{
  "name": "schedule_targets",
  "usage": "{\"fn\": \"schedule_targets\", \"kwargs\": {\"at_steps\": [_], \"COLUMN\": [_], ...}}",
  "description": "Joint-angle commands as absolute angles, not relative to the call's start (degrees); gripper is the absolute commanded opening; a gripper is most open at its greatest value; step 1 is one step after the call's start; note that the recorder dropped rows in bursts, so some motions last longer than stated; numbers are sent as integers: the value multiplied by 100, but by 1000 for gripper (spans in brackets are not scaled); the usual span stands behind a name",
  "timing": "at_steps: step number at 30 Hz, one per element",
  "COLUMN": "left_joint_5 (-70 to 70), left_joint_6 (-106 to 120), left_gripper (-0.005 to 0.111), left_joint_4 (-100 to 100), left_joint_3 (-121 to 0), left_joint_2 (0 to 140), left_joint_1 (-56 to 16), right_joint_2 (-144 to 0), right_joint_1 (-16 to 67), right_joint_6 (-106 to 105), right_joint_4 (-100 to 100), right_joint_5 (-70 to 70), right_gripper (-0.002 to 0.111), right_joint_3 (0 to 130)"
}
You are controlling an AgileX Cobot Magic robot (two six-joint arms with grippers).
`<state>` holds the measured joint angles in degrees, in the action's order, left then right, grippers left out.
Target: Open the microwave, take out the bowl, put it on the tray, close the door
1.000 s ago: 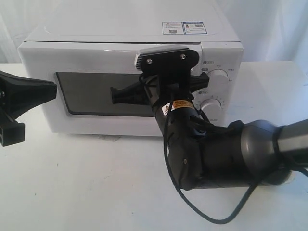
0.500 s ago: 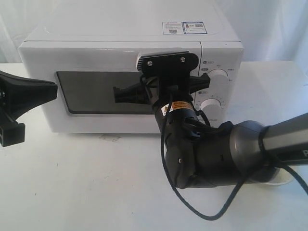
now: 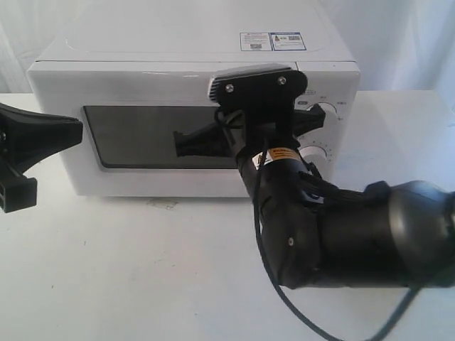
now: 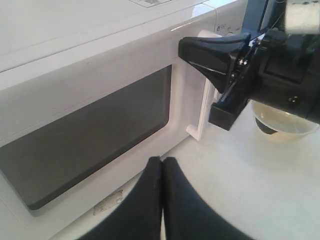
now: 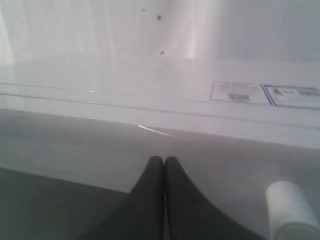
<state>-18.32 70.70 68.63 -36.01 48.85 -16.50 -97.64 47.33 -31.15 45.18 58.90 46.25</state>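
Observation:
The white microwave stands on the table with its door shut and the dark window facing me. My right gripper is shut and empty. It points at the door's upper part just beside the tall white handle, with its tips close to the door. At the microwave's left, my left gripper hangs shut and empty, aimed along the door front. A cream bowl sits on the table right of the microwave, half covered by the right arm and hidden in the exterior view. The tray is out of view.
Two round knobs sit on the microwave's right panel, partly behind the right arm. The bulky right arm fills the table's front right and trails a black cable. A white curtain hangs behind.
The right arm has shifted a little to the right and nearer the camera, carrying its shut gripper rightward along the door. The door and left gripper have not moved.

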Motion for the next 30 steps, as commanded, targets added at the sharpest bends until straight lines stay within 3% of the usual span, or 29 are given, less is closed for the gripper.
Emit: {"fn": "schedule_targets", "kwargs": {"at_steps": [1, 5, 14, 30], "left_joint_5": [-1873, -1894, -1927, -1904], "left_joint_6": [7051, 7051, 7028, 7052], "left_gripper": [0, 0, 0, 0], "left_joint_4": [6982, 6982, 6982, 6982], "left_joint_3": [-3564, -3564, -3564, -3564], "left_joint_2": [4847, 4847, 4847, 4847], "left_joint_1": [-1667, -1667, -1667, -1667], "right_joint_2": [-9082, -8535, -7436, -7342], "right_joint_1": [5045, 5250, 5481, 5481], "right_joint_6": [-4106, -4393, -4468, -4468], "right_joint_4": [4510, 4519, 4955, 5142], "right_joint_5": [5067, 4427, 4362, 4388], "right_gripper": [0, 0, 0, 0], "right_joint_3": [4384, 4106, 3398, 3375]}}
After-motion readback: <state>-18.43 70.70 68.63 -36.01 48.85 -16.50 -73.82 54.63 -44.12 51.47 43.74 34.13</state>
